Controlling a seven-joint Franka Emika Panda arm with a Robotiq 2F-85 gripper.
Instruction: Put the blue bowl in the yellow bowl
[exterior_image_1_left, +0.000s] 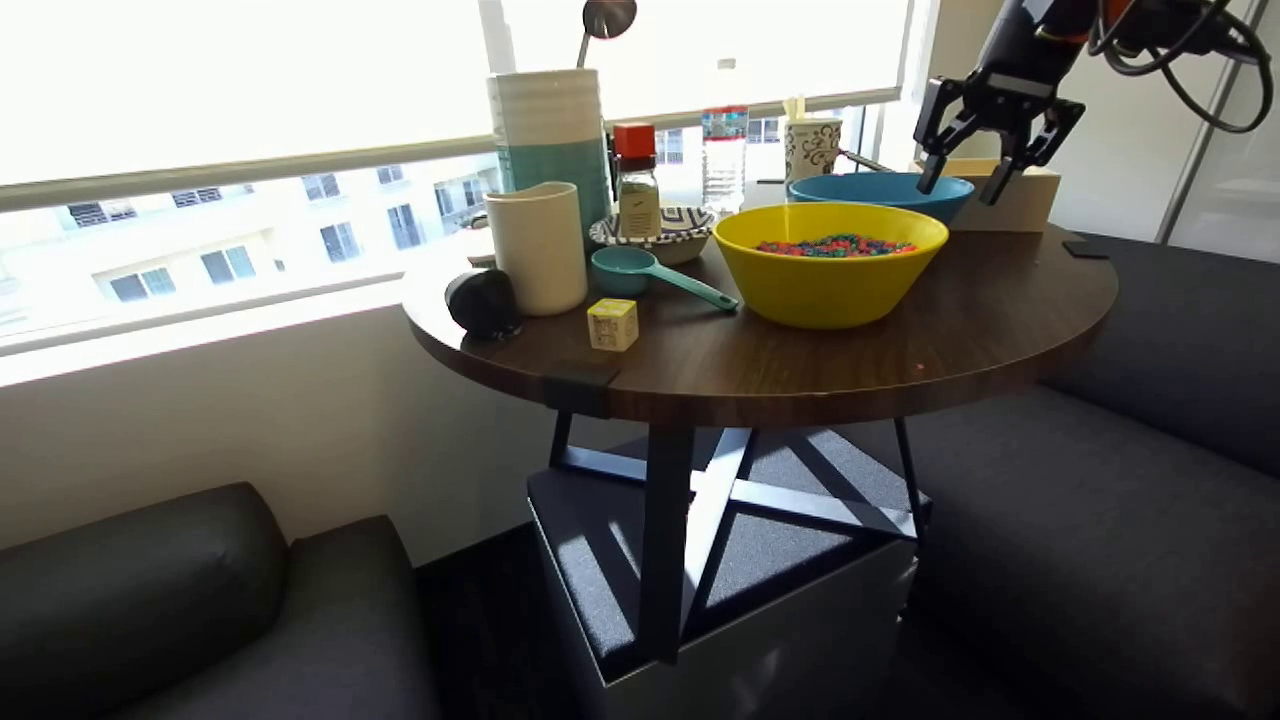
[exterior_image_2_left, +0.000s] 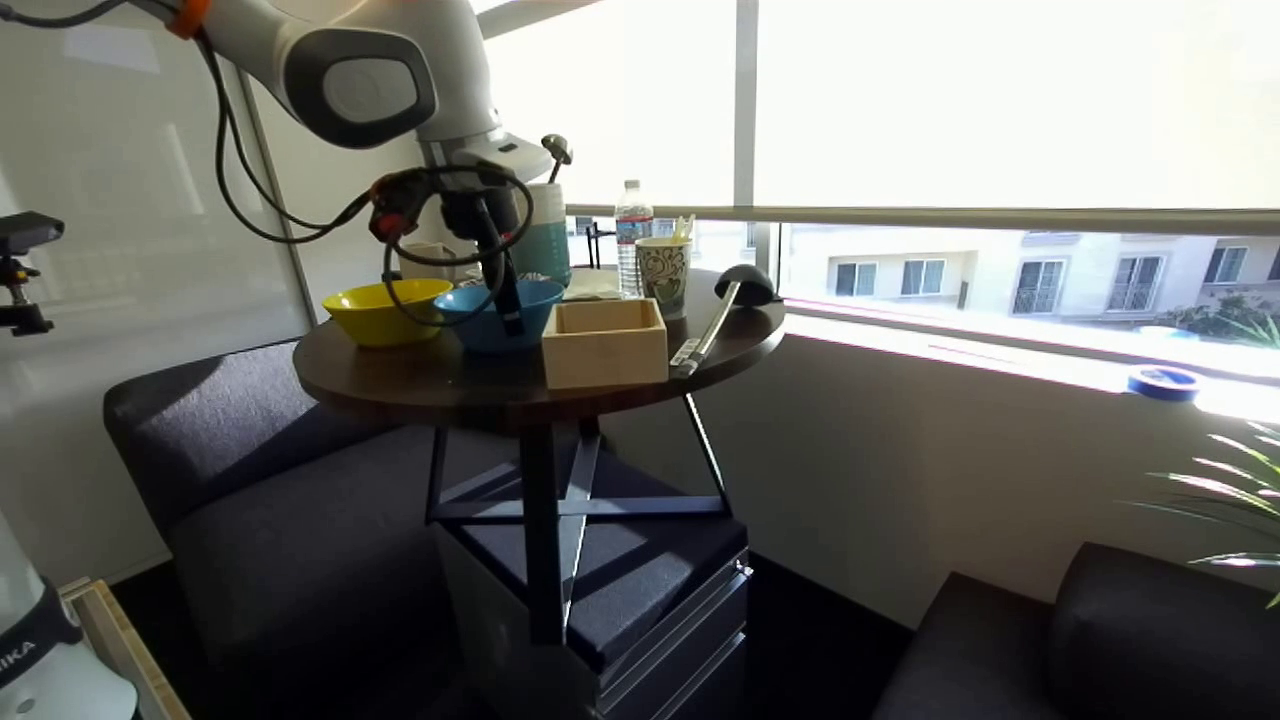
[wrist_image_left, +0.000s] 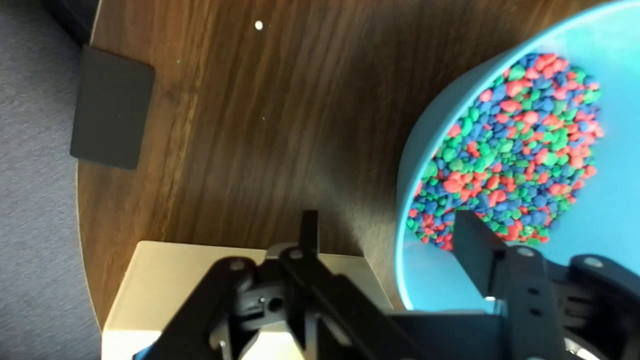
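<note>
The blue bowl (exterior_image_1_left: 850, 187) stands on the round table behind the yellow bowl (exterior_image_1_left: 830, 285) in an exterior view. Both also show side by side in an exterior view, the blue bowl (exterior_image_2_left: 480, 338) beside the yellow bowl (exterior_image_2_left: 362, 322). Both hold small red, blue and green pebbles. My gripper (exterior_image_1_left: 962, 187) is open and empty at the blue bowl's rim. In the wrist view my gripper (wrist_image_left: 387, 222) has one finger over the inside of the blue bowl (wrist_image_left: 620, 175) and one outside it, the rim between them. The yellow bowl is out of the wrist view.
A small wooden box (exterior_image_2_left: 605, 362) stands close beside the blue bowl; it also shows in the wrist view (wrist_image_left: 200, 260). A ladle (exterior_image_2_left: 720, 330), a patterned cup (exterior_image_1_left: 811, 148), a water bottle (exterior_image_1_left: 724, 165), a teal scoop (exterior_image_1_left: 622, 272) and a lettered cube (exterior_image_1_left: 612, 325) are on the table.
</note>
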